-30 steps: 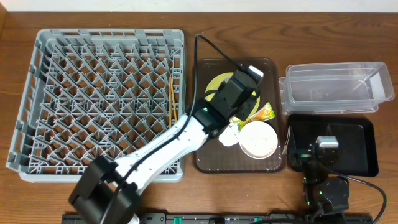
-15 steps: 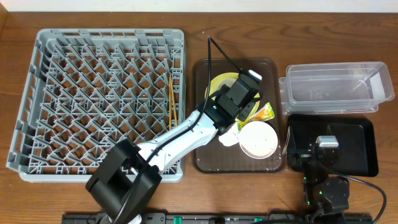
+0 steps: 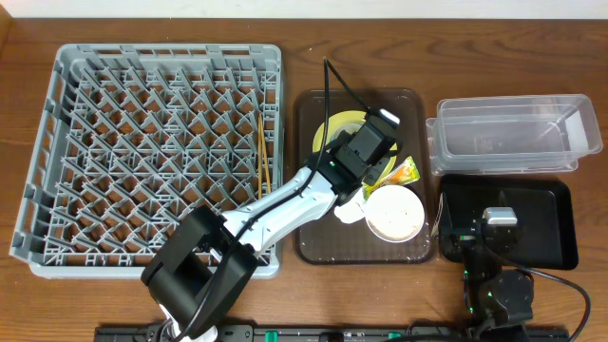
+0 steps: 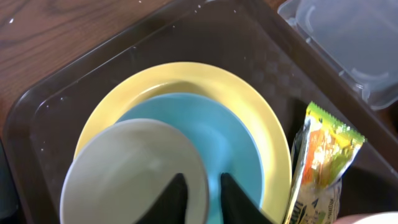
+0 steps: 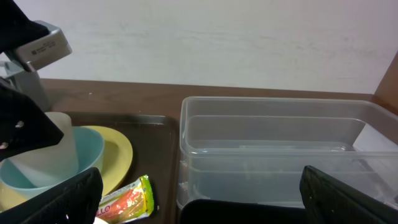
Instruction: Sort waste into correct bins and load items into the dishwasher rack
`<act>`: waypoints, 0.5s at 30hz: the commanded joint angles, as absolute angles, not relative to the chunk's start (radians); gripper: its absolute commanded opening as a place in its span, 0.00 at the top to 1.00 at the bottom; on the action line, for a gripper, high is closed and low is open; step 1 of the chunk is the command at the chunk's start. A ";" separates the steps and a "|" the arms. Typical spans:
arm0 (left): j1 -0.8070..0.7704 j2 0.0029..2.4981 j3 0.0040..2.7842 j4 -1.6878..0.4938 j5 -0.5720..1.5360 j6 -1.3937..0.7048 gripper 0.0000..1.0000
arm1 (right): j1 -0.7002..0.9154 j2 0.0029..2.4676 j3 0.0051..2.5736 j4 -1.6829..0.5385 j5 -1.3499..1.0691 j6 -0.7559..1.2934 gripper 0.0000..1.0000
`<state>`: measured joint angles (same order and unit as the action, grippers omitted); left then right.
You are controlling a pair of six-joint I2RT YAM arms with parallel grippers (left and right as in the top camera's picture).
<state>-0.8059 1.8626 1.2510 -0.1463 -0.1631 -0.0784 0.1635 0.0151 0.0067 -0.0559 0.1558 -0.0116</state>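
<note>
1. Along the left of the table [image 3: 28,294]: rack [image 3: 152,152], with the chopsticks [image 3: 263,157] lying together lengthwise by its right edge.
2. Just right of the rack: brown tray [image 3: 313,242], carrying plate, blue bowl, cup, white bowl, wrapper and tissue.
3. At the brown tray's far end: plate [image 4: 267,124], blue bowl [image 4: 233,146] stacked on it, cup [image 4: 124,168] upright inside the bowl, off toward one side.
4. Over that stack: left gripper [image 4: 203,185], pointing down and only narrowly parted. One finger [image 4: 171,199] inside the cup, the other outside over the blue bowl. Cup's rim between them, a sliver of gap showing on each side, so nothing clamped.
5. Beside the plate, on the tub's side: wrapper [image 4: 320,155], lying right at the plate's rim.
6. Nearer the brown tray's front: white bowl [image 3: 395,211], upright, with the tissue [image 3: 348,211] just to its left, partly under the left arm.
7. Right of the brown tray: tub [image 3: 508,133] at the back, black tray [image 3: 551,233] in front, the two just beside each other.
8. Above the black tray: right gripper [image 5: 202,202], spread wide, holding nothing.
</note>
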 commanded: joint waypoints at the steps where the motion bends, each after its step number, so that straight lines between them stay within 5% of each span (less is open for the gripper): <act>1: -0.804 1.869 1.248 -0.129 -0.177 -0.076 0.73 | 0.157 0.015 0.005 -0.060 0.156 -0.016 0.01; 15: -0.805 1.869 1.247 -0.157 -0.169 -0.076 0.76 | 0.157 0.015 0.005 -0.060 0.156 -0.016 0.01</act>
<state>-0.8059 1.8626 1.2510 -0.1471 -0.1642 -0.0776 0.1635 0.0151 0.0067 -0.0559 0.1558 -0.0116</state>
